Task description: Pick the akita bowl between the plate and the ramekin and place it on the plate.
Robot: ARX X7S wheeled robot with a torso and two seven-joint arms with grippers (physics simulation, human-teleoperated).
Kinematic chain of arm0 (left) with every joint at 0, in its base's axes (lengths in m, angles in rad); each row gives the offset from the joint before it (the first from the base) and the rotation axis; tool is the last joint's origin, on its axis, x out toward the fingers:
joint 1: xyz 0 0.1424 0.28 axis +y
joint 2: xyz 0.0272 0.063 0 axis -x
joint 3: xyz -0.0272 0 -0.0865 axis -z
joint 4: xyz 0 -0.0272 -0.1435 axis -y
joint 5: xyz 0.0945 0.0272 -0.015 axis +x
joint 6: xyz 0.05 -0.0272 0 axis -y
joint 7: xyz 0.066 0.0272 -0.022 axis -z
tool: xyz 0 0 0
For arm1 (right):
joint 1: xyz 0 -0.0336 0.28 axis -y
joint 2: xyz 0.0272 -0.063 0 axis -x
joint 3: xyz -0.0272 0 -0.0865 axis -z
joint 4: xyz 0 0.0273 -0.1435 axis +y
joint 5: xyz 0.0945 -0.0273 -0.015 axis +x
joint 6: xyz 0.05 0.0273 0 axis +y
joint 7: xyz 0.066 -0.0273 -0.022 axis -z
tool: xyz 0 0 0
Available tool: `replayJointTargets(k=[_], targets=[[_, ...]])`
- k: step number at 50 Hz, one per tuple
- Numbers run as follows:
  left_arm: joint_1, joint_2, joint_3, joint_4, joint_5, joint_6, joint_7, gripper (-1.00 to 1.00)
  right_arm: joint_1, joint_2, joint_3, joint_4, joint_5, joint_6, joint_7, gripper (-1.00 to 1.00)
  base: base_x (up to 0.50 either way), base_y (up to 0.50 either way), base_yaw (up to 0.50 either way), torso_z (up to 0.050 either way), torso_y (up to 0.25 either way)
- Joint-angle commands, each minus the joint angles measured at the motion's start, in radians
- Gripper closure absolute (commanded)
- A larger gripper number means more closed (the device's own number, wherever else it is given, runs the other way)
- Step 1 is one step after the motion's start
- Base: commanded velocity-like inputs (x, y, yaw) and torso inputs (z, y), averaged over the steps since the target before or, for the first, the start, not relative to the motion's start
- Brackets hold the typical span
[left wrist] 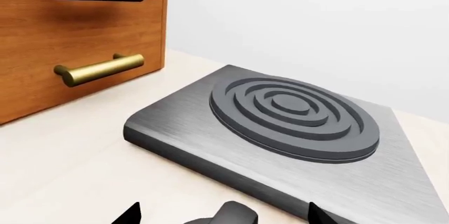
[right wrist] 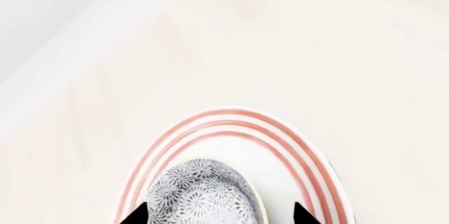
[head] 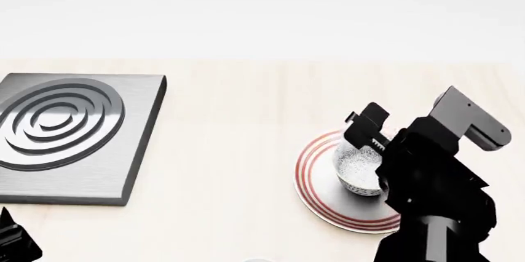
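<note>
right gripper (head: 367,145) | i've let go of the akita bowl (head: 358,171) on the plate (head: 316,179) centre so it's resting inside the rings | left gripper (left wrist: 223,214) idling spread by the hob (left wrist: 295,129)

A pale bench (head: 221,151) is filling the frame. At the left, a grey hob (head: 70,136) with ringed grooves is lying flat. At the lower right, the right end effector (head: 365,145) is hanging over a speckled bowl (head: 358,173), which is sitting on the red-ringed plate (head: 316,179). The black arm is hiding the plate's right side.
</note>
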Motion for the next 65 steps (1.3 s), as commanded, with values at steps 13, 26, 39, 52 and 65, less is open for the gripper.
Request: replayJointTargets(k=[13,26,39,52,65], targets=[[0.005,-0.003,0.003,0.007,-0.004,0.001,-0.005,-1.0,0.001,-0.095,-0.137,-0.353,-0.054,0.185,-0.018,-1.0,0.0,0.0,0.0,0.0,0.0],[0.005,-0.004,0.005,0.008,-0.005,0.001,-0.007,-1.0,-0.197,-0.11,-0.374,-0.881,0.121,0.445,0.021,-1.0,0.0,0.0,0.0,0.0,0.0],[0.003,-0.004,0.008,0.0,-0.003,0.008,-0.007,-1.0,-0.363,-0.095,-0.495,-1.234,0.195,0.553,0.043,-1.0,0.0,0.0,0.0,0.0,0.0],[0.003,-0.005,0.009,-0.002,-0.004,0.012,-0.009,-1.0,-0.501,-0.074,-0.57,-1.457,0.218,0.555,0.066,-1.0,0.0,0.0,0.0,0.0,0.0],[0.004,-0.005,0.012,-0.003,-0.004,0.014,-0.009,-1.0,-0.658,-0.03,-0.65,-1.658,0.218,0.516,0.069,-1.0,0.0,0.0,0.0,0.0,0.0]])
